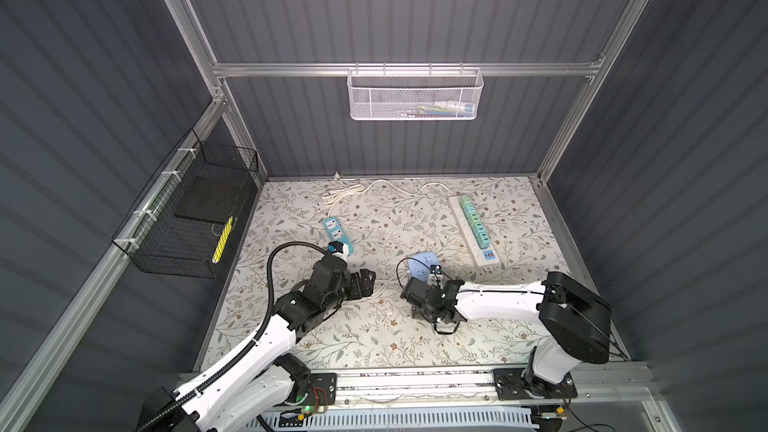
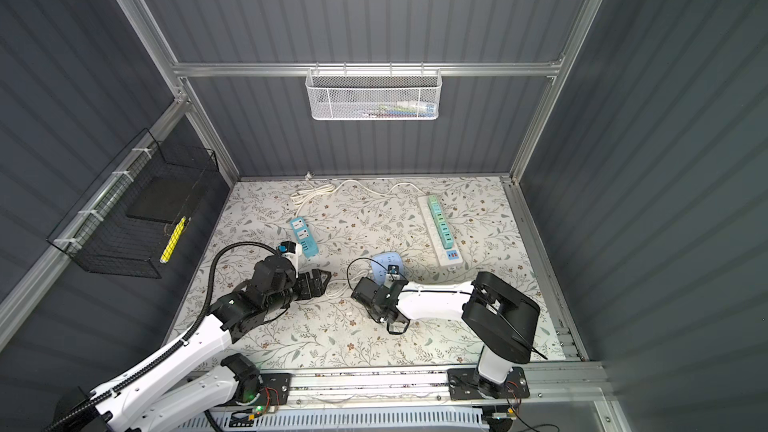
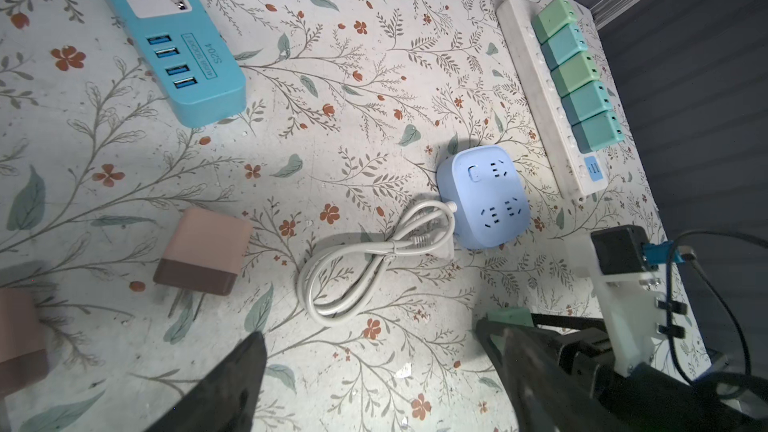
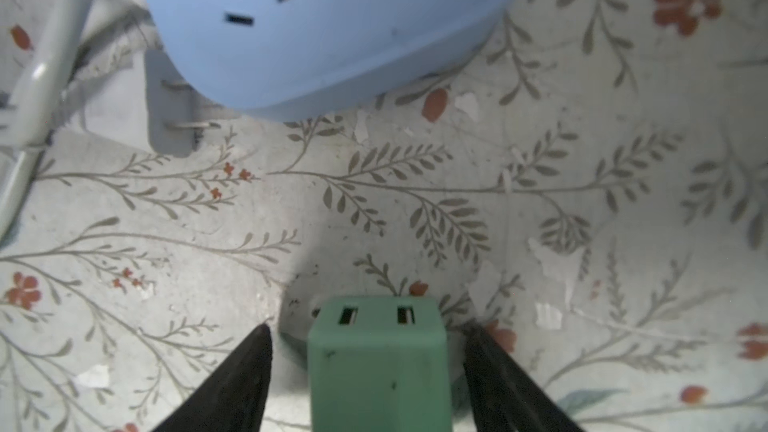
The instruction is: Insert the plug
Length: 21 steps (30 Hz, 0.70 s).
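Note:
In the right wrist view a green cube plug (image 4: 378, 367) sits on the flowered table between the fingers of my right gripper (image 4: 368, 328). The jaws stand open, with a gap on each side of the plug, so neither finger touches it. A short way beyond it lies the light blue socket block (image 4: 324, 27), also seen in a top view (image 1: 424, 264). My left gripper (image 3: 370, 338) hangs open and empty over bare table, near a coiled white cable (image 3: 374, 259). The left wrist view shows the green plug (image 3: 509, 315) only as a corner.
A pink and brown plug (image 3: 203, 251) lies left of the cable, and another (image 3: 20, 334) lies at the frame's edge. A teal power strip with USB ports (image 3: 166, 35) lies further back. A white strip (image 1: 473, 230) carrying several green plugs lies at the right.

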### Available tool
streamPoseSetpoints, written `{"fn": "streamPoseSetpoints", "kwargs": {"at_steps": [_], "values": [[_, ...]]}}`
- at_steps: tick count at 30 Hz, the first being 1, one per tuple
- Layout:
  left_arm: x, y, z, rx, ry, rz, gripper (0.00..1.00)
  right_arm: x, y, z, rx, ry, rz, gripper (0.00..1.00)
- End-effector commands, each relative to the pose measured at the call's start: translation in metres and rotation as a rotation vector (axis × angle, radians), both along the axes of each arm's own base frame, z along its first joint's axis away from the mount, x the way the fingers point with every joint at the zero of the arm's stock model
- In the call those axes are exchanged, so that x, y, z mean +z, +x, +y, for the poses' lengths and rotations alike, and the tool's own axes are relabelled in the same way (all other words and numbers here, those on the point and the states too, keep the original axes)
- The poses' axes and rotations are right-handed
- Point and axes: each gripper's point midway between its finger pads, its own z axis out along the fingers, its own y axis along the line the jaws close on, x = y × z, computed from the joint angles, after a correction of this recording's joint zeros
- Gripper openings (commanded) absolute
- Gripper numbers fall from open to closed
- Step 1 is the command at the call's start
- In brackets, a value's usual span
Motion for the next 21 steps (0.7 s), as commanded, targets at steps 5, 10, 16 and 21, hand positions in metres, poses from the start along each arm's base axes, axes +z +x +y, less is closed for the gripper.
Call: {"fn": "streamPoseSetpoints", "kwargs": {"at_steps": [5, 10, 16, 21], "values": [[-0.002, -0.004, -0.008, -0.035, -0.016, 0.047, 0.89, 0.028, -0.018, 0.029, 0.01, 0.228, 0.02, 0.78], [-0.001, -0.003, -0.009, -0.037, -0.004, 0.062, 0.87, 0.047, -0.021, 0.027, 0.002, 0.291, 0.002, 0.78], [-0.009, -0.012, -0.033, -0.152, 0.024, 0.115, 0.81, 0.075, -0.017, -0.044, -0.007, 0.102, -0.131, 0.78], [-0.017, -0.038, -0.08, -0.307, 0.214, 0.104, 0.8, 0.089, -0.015, -0.105, -0.012, 0.033, -0.203, 0.75]]}}
